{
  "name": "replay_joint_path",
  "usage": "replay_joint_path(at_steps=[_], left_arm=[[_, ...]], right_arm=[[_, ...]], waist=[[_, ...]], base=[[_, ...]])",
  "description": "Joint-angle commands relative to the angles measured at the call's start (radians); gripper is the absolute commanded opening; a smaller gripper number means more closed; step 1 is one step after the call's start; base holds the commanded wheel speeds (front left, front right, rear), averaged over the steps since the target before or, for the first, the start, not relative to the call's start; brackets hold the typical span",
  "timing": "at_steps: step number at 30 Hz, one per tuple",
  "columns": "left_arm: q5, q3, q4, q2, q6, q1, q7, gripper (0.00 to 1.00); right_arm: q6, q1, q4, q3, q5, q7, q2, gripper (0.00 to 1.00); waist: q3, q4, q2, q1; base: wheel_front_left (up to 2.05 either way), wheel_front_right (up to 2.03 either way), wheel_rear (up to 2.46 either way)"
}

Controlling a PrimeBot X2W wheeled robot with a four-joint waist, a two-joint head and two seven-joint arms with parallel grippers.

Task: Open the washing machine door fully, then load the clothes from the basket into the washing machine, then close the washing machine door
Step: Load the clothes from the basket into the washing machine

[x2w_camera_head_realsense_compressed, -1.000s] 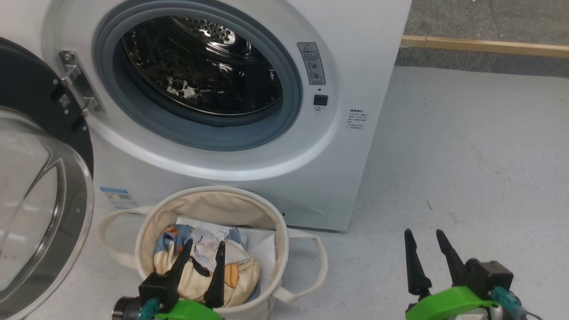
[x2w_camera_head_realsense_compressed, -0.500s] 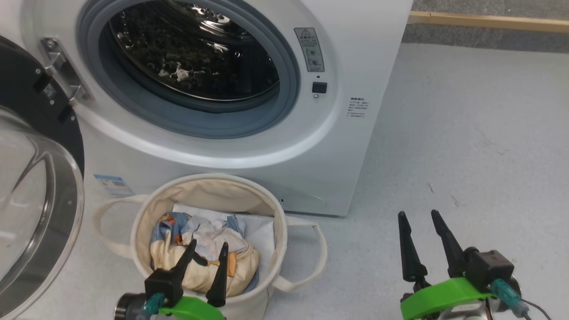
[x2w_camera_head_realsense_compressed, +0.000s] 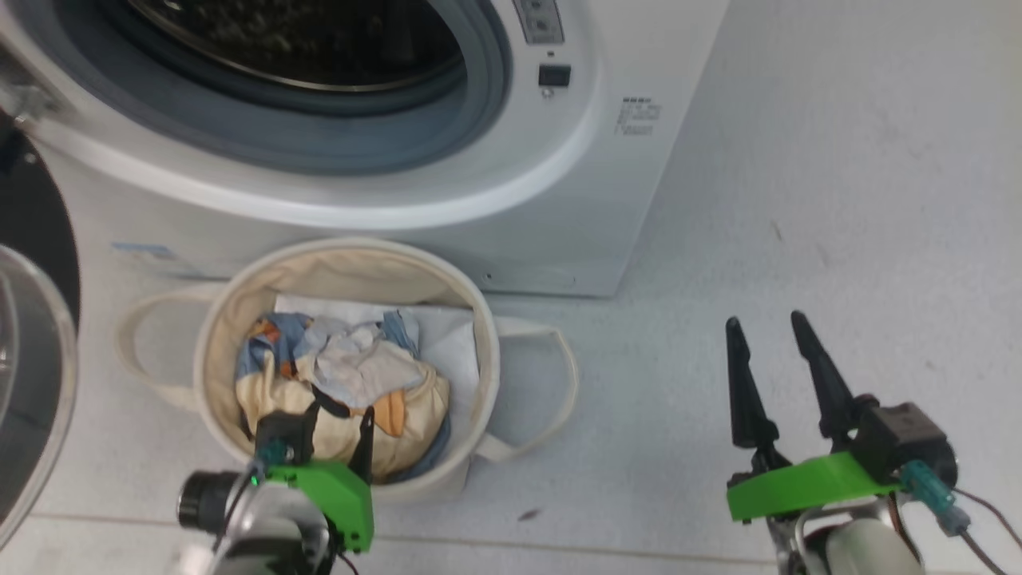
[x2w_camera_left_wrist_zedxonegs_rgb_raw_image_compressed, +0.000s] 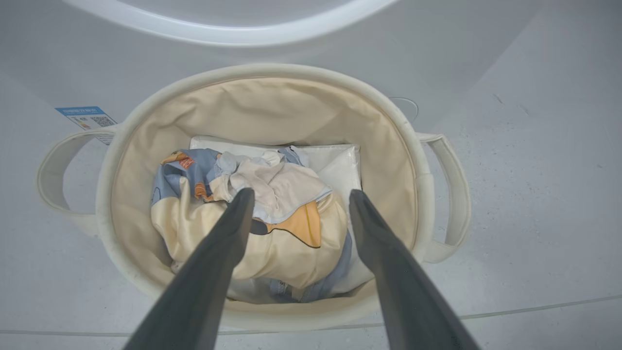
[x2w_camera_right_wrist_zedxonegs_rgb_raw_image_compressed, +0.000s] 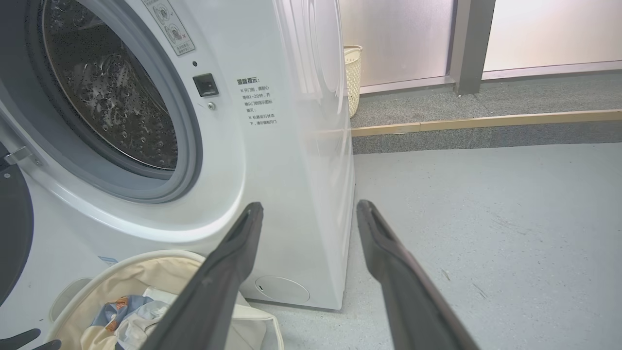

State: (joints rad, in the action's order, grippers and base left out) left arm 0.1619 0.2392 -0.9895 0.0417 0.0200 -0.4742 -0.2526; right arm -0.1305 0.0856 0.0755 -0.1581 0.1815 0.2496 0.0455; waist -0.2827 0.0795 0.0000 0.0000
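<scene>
my left gripper [x2w_camera_left_wrist_zedxonegs_rgb_raw_image_compressed: 301, 194] hangs over the near rim of the basket [x2w_camera_left_wrist_zedxonegs_rgb_raw_image_compressed: 262, 70], fingers spread wide and pointing down into it. tips are still well above the clothes [x2w_camera_left_wrist_zedxonegs_rgb_raw_image_compressed: 272, 233], one on each side of the top of the pile. clothes are bunched on the left side of the basket bottom, cream one with an orange patch on top, light blue under and behind. a flat white sheet [x2w_camera_left_wrist_zedxonegs_rgb_raw_image_compressed: 340, 160] lies under them toward the far right wall. the basket stands on the floor [x2w_camera_head_realsense_compressed: 838, 200] just in front of the washing machine [x2w_camera_head_realsense_compressed: 607, 200], below its opening. the washing machine door [x2w_camera_head_realsense_compressed: 40, 239] is swung open at the left. grey gasket [x2w_camera_head_realsense_compressed: 319, 144] and steel drum [x2w_camera_right_wrist_zedxonegs_rgb_raw_image_compressed: 112, 97] are exposed. a blue label [x2w_camera_left_wrist_zedxonegs_rgb_raw_image_compressed: 87, 116] is low on the machine front, left of the basket. my right gripper [x2w_camera_head_realsense_compressed: 765, 323] is off to the right over bare floor, well apart from the basket, fingers spread, gripping nothing.
</scene>
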Motion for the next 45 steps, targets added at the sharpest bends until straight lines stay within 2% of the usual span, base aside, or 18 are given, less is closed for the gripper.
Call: replay_joint_path(at_steps=[1,7,12,18,23,34,38,39,45], left_arm=[[0.002,-0.032,-0.035,0.018,0.005,-0.062,-0.003,1.00],[0.025,-0.045,-0.216,0.034,0.024,-0.244,0.051,1.00],[0.013,-0.030,-0.269,0.065,0.014,-0.360,0.077,1.00],[0.003,-0.013,-0.291,0.088,-0.001,-0.445,0.117,1.00],[-0.009,0.008,-0.297,0.096,-0.020,-0.487,0.157,1.00],[-0.001,0.026,-0.301,0.078,-0.042,-0.522,0.200,1.00],[0.005,0.033,-0.301,0.069,-0.035,-0.533,0.219,0.99],[0.007,0.034,-0.301,0.065,-0.031,-0.534,0.216,0.00],[0.041,0.023,-0.301,0.045,-0.011,-0.536,0.182,0.00]], right_arm=[[0.000,0.028,-0.042,-0.014,-0.014,0.012,0.005,1.00],[0.000,0.081,-0.090,0.009,-0.049,0.012,0.005,1.00],[0.000,0.128,-0.120,0.016,-0.064,0.012,0.005,1.00],[0.000,0.166,-0.140,0.030,-0.066,0.012,0.005,1.00],[0.000,0.190,-0.148,0.031,-0.070,0.012,0.005,1.00],[0.000,0.195,-0.151,0.044,-0.089,0.012,0.005,1.00],[0.000,0.197,-0.162,0.049,-0.103,0.012,0.005,1.00],[0.000,0.195,-0.163,0.053,-0.105,0.012,0.005,1.00],[0.000,0.187,-0.167,0.056,-0.121,0.012,0.005,1.00]], waist=[[-0.088,-0.018,0.0000,0.0000],[-0.257,-0.034,0.0000,0.0000],[-0.387,-0.051,0.0000,0.0000],[-0.491,-0.063,0.0000,0.0000],[-0.542,-0.065,0.0000,0.0000],[-0.579,-0.058,0.0000,0.0000],[-0.599,-0.058,0.0000,0.0000],[-0.600,-0.056,0.0000,0.0000],[-0.599,-0.042,0.0000,0.0000]], base=[[0.00,0.00,0.00],[0.00,0.00,0.00],[0.00,0.00,0.00],[0.00,0.00,0.00],[0.00,0.00,0.00],[0.00,0.00,0.00],[0.00,0.00,0.00],[0.00,0.00,0.00],[0.00,0.00,0.00]])
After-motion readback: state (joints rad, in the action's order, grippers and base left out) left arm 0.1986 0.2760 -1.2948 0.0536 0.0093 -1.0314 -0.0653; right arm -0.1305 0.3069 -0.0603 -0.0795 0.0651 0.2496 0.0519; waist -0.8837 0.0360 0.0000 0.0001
